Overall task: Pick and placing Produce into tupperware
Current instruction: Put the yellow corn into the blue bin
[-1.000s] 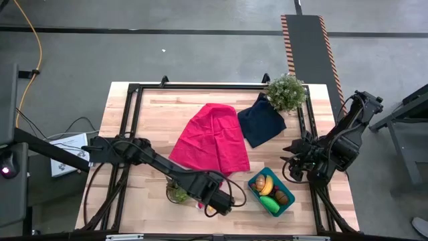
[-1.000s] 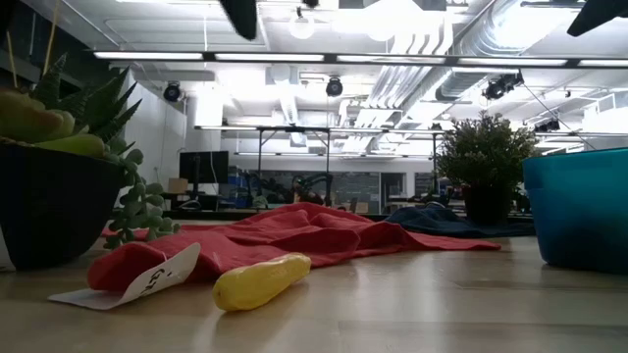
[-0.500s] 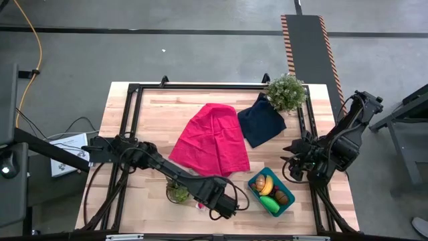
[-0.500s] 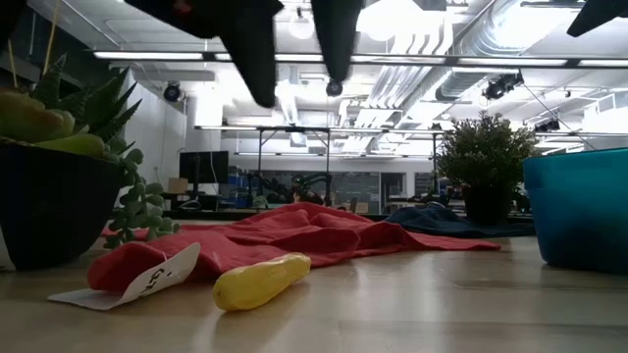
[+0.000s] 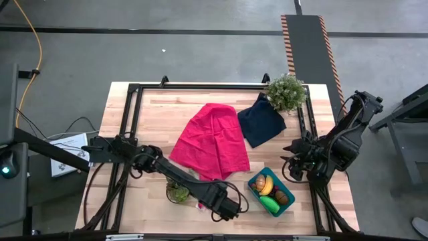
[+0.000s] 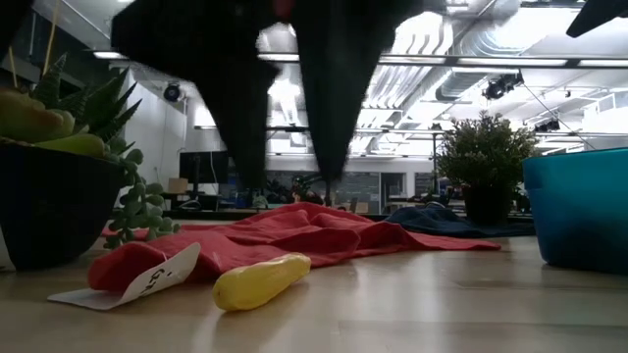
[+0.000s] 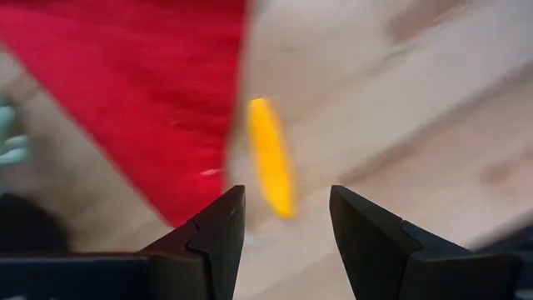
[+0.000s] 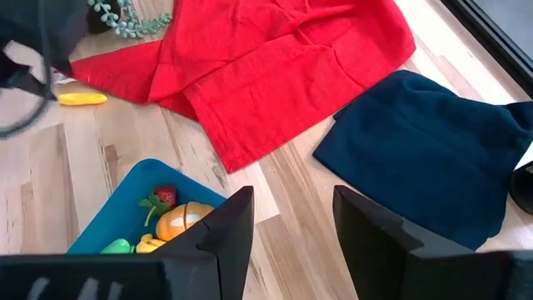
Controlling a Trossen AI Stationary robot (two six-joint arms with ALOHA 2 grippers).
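While left gripper (image 7: 283,221) hangs over counter (image 5: 154,107) near front edge, jaws spread, nothing pinched; yellow banana (image 7: 271,157) lies loose just ahead of fingertips, close beside edge of red cloth (image 7: 125,92). Tupperware (image 5: 271,191) sits off to side of left jaws, already holding several produce pieces. Right gripper (image 8: 287,221) waits beside tupperware, jaws spread, empty. Risks: jaws could snag cloth hem along with banana, dragging fabric; off-centre closing could roll round banana away; nearby paper tag (image 6: 147,279) might get pinched too.
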